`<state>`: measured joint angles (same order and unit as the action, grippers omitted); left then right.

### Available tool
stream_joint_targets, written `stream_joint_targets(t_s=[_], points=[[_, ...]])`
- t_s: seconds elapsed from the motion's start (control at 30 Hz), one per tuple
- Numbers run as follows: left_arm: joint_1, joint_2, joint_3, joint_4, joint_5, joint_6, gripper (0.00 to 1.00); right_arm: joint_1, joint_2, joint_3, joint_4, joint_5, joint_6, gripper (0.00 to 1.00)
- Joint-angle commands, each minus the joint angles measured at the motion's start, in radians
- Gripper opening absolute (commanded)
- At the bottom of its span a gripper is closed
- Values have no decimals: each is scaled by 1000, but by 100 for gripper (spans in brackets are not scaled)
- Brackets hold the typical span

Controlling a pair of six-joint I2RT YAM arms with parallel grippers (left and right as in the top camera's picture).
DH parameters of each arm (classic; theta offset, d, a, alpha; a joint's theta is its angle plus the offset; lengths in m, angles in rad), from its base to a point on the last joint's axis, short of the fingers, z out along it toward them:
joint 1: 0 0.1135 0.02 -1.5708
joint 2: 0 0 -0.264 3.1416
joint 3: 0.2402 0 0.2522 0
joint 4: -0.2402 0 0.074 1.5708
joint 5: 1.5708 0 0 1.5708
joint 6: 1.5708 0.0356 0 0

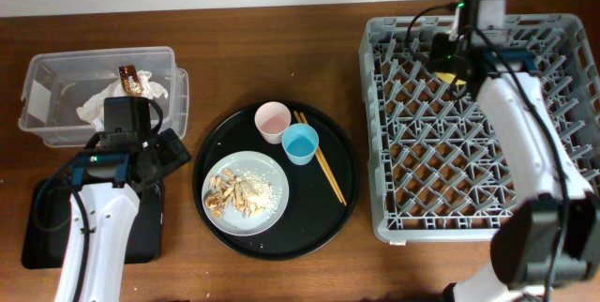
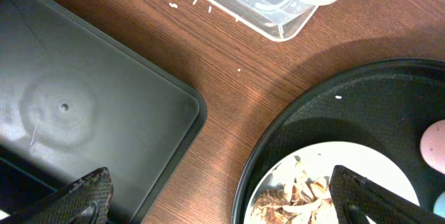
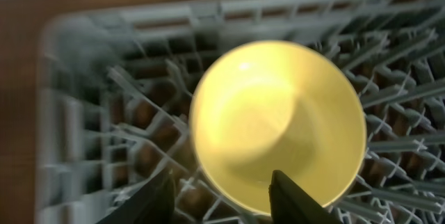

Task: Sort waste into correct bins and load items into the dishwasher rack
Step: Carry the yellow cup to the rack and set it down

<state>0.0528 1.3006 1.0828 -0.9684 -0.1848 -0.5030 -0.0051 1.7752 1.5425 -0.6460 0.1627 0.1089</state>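
The right gripper point(image 3: 221, 179) hangs over the far edge of the rack point(image 1: 469, 199) with its fingers part open. The yellow bowl point(image 3: 278, 123) lies among the pegs below with its near rim between them, though the blur hides whether they touch it. The left gripper point(image 2: 221, 175) is wide open and empty above the bare wood between the shallow black tray point(image 2: 83, 99) and the round tray point(image 2: 278, 133), where the plate point(image 1: 267, 210) holds scraps point(image 1: 230, 194).
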Motion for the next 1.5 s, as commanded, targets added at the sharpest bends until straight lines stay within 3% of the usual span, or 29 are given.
stream_joint_targets(t_s=[0.0, 0.1, 0.17, 0.23, 0.33, 0.43, 0.5, 0.57, 0.63, 0.7, 0.77, 0.9, 1.03, 1.17, 1.27, 1.3, 1.37, 1.47], points=[[2, -3, 1, 2, -11, -13, 99, 5, 135, 14, 73, 78, -106, 57], [2, -3, 1, 2, -11, -13, 99, 5, 171, 14, 76, 16, -129, 56], [2, -3, 1, 2, -11, -13, 99, 5, 170, 14, 69, 6, -127, 41], [2, -3, 1, 2, -11, -13, 99, 4, 125, 26, 54, 5, -59, 38], [2, -3, 1, 2, -11, -13, 99, 4, 58, 91, -30, 2, -47, 5], [2, -3, 1, 2, -11, -13, 99, -1, 14, 153, -101, -45, 5, 4], [2, -3, 1, 2, -11, -13, 99, -66, -22, 160, -100, -255, 6, 4], [2, -3, 1, 2, -11, -13, 99, -220, -19, 159, -90, -603, 90, 4], [2, -3, 1, 2, -11, -13, 99, -389, 0, 159, -53, -1070, 92, 4], [2, -3, 1, 2, -11, -13, 99, -502, 18, 159, -62, -1374, 92, 4], [2, -3, 1, 2, -11, -13, 99, -526, 31, 145, -129, -1383, 90, 4], [2, -3, 1, 2, -11, -13, 99, -529, 147, 18, -124, -1424, 92, 4], [2, -3, 1, 2, -11, -13, 99, -570, 177, 3, -126, -1527, 115, 4], [2, -3, 1, 2, -11, -13, 99, -605, 177, 3, -190, -1310, 113, 5], [2, -3, 1, 2, -11, -13, 99, -606, 177, 3, -207, -1276, 114, 4], [2, -3, 1, 2, -11, -13, 99, -606, 177, 3, -207, -1341, 114, 4], [2, -3, 1, 2, -11, -13, 99, -605, 177, 3, -152, -1695, 114, 4], [2, -3, 1, 2, -11, -13, 99, -589, 175, 4, -151, -1661, 132, 4]])
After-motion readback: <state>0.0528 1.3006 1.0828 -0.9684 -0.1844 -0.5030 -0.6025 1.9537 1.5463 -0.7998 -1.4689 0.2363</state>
